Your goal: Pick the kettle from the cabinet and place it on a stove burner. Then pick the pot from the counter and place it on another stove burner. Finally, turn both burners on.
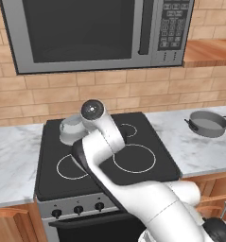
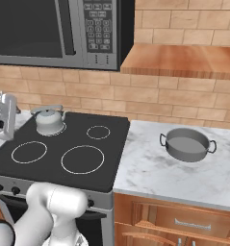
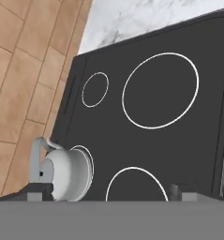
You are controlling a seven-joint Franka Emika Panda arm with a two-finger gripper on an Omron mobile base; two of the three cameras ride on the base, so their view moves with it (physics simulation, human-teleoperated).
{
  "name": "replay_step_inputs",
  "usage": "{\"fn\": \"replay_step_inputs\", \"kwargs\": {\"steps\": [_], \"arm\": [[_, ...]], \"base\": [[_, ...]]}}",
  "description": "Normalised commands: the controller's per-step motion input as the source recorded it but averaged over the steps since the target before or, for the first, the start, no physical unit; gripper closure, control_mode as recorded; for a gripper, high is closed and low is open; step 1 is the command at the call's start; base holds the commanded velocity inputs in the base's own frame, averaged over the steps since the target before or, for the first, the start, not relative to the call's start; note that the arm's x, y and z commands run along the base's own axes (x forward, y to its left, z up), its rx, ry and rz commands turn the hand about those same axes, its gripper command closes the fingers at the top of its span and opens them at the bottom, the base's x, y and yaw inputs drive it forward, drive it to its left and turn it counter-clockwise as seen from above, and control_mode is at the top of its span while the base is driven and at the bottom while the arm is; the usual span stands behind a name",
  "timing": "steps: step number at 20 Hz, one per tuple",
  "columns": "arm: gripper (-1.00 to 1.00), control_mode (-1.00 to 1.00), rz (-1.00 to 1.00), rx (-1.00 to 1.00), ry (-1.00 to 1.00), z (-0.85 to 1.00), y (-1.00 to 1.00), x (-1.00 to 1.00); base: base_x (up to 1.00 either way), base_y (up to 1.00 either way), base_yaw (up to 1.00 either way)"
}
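The silver kettle (image 2: 49,121) stands upright on the back-left burner of the black stove (image 2: 49,180), close to the brick wall. In the hand view the kettle (image 3: 66,176) sits at the lower left, just beside one fingertip. My gripper (image 3: 108,193) hovers above the left part of the cooktop, open, with nothing between its fingers (image 2: 8,115). The grey pot (image 2: 187,144) rests on the marble counter (image 2: 150,178) to the right of the stove, also seen as the pot (image 1: 209,124). The wooden cabinet shelf (image 2: 184,62) above it is bare.
Free burners: a small ring (image 2: 98,132) at the back right, a large ring (image 2: 83,159) at the front right and a ring (image 2: 29,152) at the front left. Knobs (image 1: 78,209) line the stove front. A microwave (image 1: 86,33) hangs overhead.
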Motion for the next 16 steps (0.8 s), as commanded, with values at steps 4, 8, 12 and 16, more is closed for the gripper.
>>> {"fn": "replay_step_inputs", "kwargs": {"steps": [4,8,12,16], "arm": [[-1.00,-1.00,0.02,0.18,0.05,0.00,-0.42,-0.04],[-1.00,-1.00,0.04,0.19,0.03,0.00,-0.56,-0.09],[-1.00,-1.00,0.04,0.20,0.01,0.00,-0.58,-0.16],[-1.00,-1.00,0.03,0.20,0.03,0.00,-0.59,-0.08]], "base": [[0.00,0.00,0.00],[0.00,0.00,0.00],[0.00,0.00,0.00],[0.00,0.00,0.00]]}}
